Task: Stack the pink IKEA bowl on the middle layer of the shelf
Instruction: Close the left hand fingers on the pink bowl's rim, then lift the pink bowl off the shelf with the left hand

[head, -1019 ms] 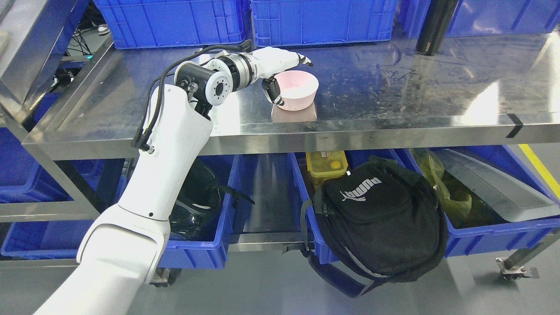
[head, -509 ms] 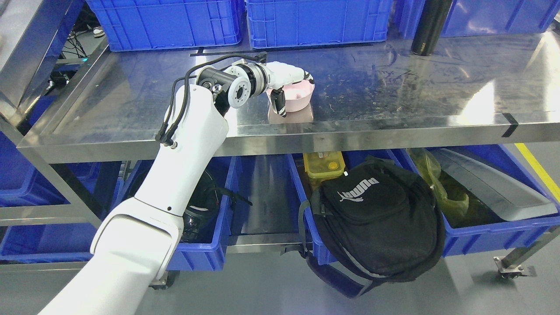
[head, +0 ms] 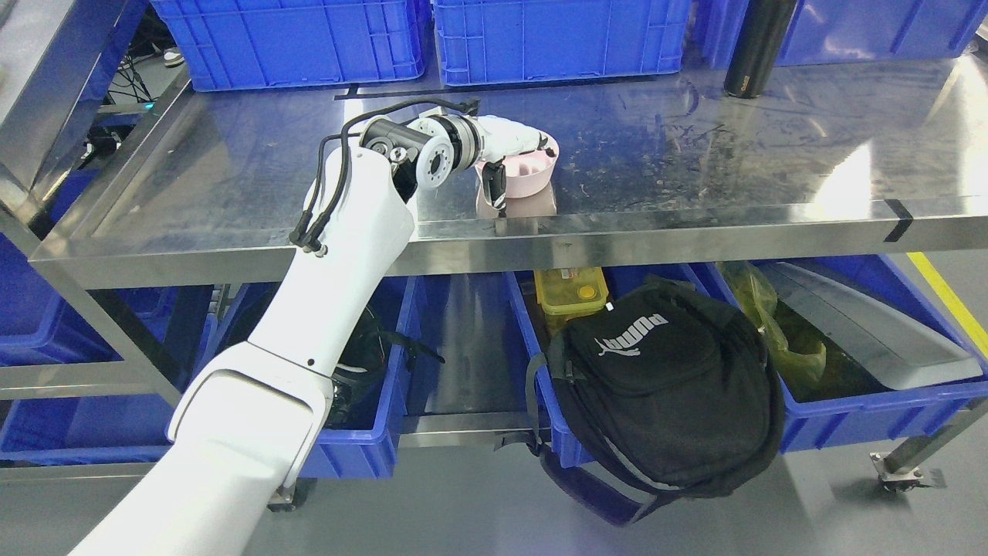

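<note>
Left hand (head: pixel 509 150) advanced, gripping pink bowl (head: pixel 529 174)

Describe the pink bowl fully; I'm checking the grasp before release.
The pink bowl is round, matte and plastic-looking, upright on the steel shelf near its front edge, mirrored faintly in the metal. The left hand grips its near-left rim, fingers over the top, thumb down the outer wall. No second bowl shows beneath.

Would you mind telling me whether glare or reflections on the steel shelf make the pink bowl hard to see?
Head view: bright glare patches sit on the steel shelf far right of the pink bowl, not on it; a pinkish reflection lies beneath the bowl; the left hand covers its left rim; the image is sharp.
</note>
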